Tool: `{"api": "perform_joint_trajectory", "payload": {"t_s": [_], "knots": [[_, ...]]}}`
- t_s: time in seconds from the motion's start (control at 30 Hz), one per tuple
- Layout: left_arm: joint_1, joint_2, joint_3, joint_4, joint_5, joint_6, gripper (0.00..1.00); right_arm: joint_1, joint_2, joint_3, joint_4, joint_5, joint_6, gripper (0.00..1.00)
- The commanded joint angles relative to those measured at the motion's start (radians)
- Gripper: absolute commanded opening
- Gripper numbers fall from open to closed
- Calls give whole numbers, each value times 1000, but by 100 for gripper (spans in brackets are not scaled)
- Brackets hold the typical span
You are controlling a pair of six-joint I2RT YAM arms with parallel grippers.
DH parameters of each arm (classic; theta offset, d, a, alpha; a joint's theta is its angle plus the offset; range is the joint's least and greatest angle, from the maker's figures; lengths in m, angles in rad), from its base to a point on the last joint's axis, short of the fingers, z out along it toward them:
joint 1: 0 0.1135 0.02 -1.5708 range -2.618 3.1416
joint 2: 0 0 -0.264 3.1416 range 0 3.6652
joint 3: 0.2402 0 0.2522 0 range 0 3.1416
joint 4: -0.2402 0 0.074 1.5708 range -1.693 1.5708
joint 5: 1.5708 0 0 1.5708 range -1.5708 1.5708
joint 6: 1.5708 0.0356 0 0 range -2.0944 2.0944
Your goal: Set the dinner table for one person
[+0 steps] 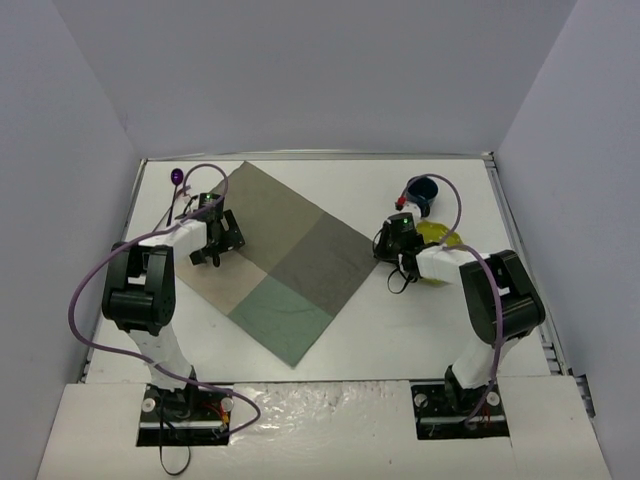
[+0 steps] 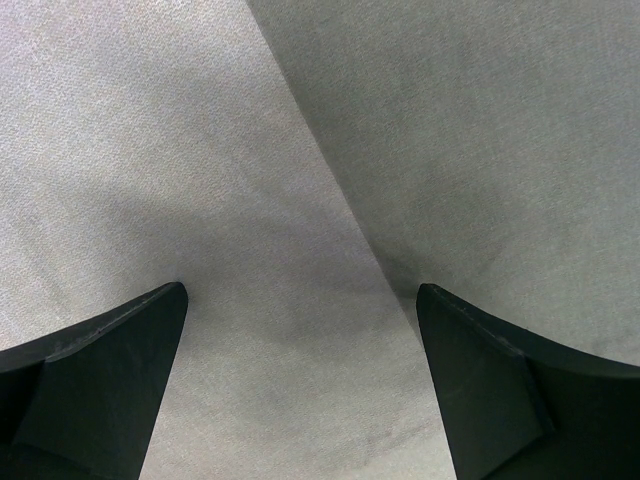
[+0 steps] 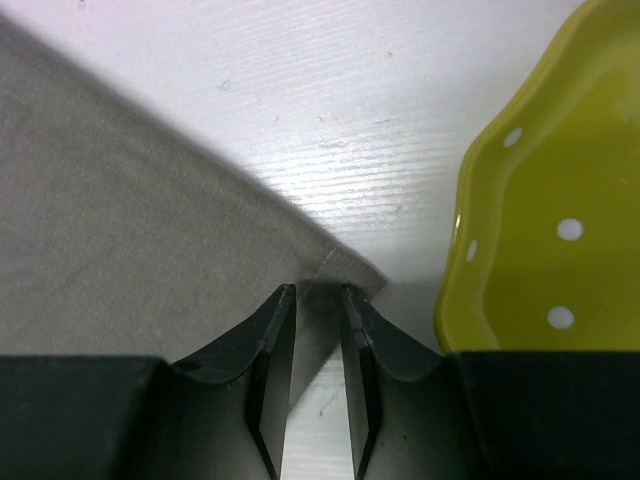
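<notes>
The dinner table (image 1: 400, 330) is a white surface with a grey, green and beige patchwork cloth (image 1: 290, 260) lying on it as a diamond. My left gripper (image 1: 215, 245) hovers over the cloth's left part, open, with only fabric (image 2: 450, 130) under it and nothing between its fingers (image 2: 300, 290). My right gripper (image 1: 385, 250) is down at the cloth's right corner. Its jaws (image 3: 318, 290) are slightly open and opening, with the corner of the cloth (image 3: 150, 220) between them. A yellow dotted plate (image 3: 540, 260) lies just to the right of that gripper.
The yellow plate (image 1: 440, 237) sits beside the right arm, with a dark blue cup (image 1: 422, 192) behind it. A small purple object (image 1: 177, 176) lies near the far left corner. Grey walls surround the table on three sides.
</notes>
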Motion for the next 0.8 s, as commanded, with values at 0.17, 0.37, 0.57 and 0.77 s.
{"api": "perform_joint_trajectory", "payload": {"t_s": [0.17,0.37,0.57,0.77], "knots": [[-70,-185,155,-78,-50,91,97,-10,-379,123,-198,175,-25,52],[-92,-354,254,-199,-26,171,97,-45,-544,65,-318,380,56,92],[-92,-516,209,-284,40,238,97,-216,-602,-12,-433,345,87,100],[-87,-664,84,-293,45,327,97,-387,-498,-40,-463,223,142,93]]}}
